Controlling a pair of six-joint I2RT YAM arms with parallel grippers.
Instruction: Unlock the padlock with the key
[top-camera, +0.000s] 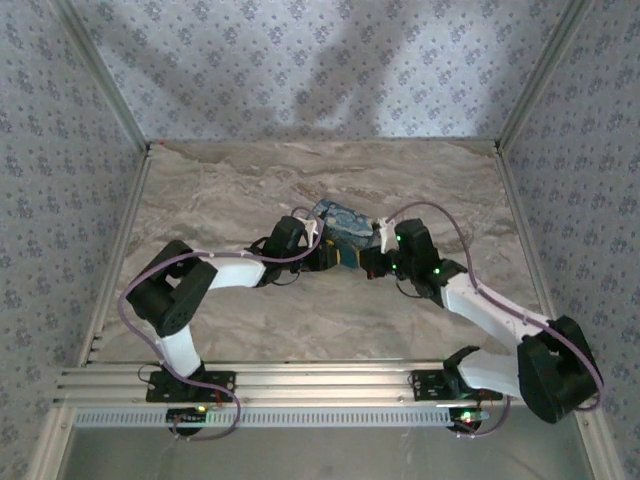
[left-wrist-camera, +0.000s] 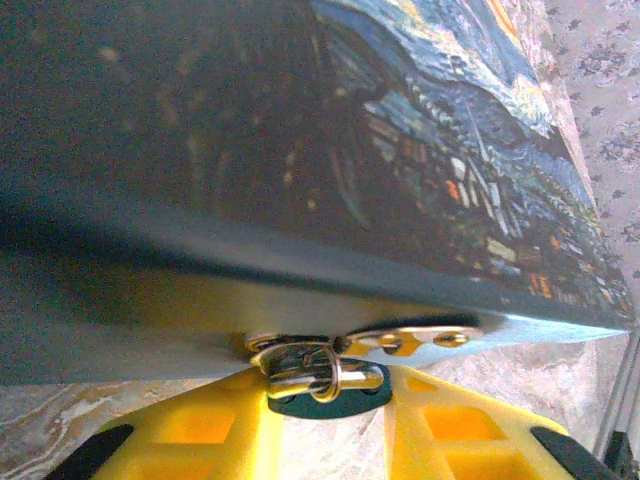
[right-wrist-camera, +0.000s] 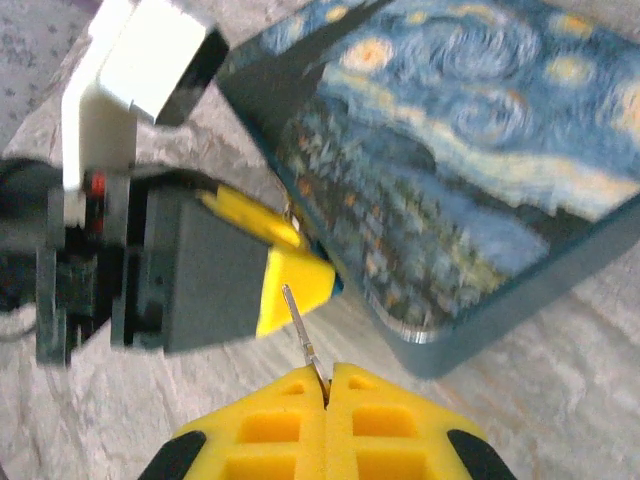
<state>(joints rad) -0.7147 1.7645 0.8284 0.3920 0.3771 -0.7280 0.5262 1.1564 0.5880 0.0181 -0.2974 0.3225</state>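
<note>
Insertion of the key (right-wrist-camera: 298, 325) is the step in hand. The right tool (right-wrist-camera: 328, 385), fingers pressed together, pinches it near the padlock (left-wrist-camera: 320, 372), which hangs from the hasp (left-wrist-camera: 410, 338) of the starry box (right-wrist-camera: 450, 150), mid-counter (top-camera: 250, 190). The left tool (left-wrist-camera: 328, 400) appears to clamp the padlock from both sides. Next, I judge, the tip must find the keyhole, hidden here, then slide in and turn.

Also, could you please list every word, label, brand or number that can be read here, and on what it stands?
No text can be read.
The box carries only a painted night-sky print, without lettering.
The padlock and the key show no legible marking; any stamp is too small or blurred.
The green lights are lamps, not signs.
</note>
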